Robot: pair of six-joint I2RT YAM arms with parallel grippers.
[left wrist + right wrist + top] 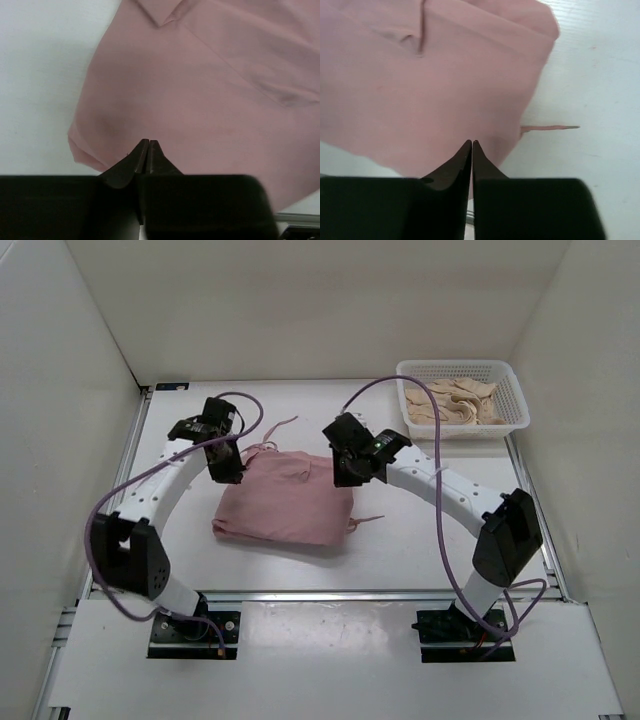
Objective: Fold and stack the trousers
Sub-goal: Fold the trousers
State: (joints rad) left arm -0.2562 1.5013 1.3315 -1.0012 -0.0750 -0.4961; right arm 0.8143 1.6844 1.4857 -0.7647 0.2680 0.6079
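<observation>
I read both pairs of jaws pinched together, empty: left gripper and right gripper over the folded trousers, mid-table, slightly longer left-to-right, drawstring toward the far edge.

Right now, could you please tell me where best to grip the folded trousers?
Probably the near edge of the trousers, coming in from that side: the bundle lies flat, that edge is straight, and drawstrings trail off the far and right sides.

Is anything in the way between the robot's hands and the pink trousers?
No, nothing visible is in the way. The left gripper and the right gripper both hang right over the trousers, with no other thing in between.
</observation>
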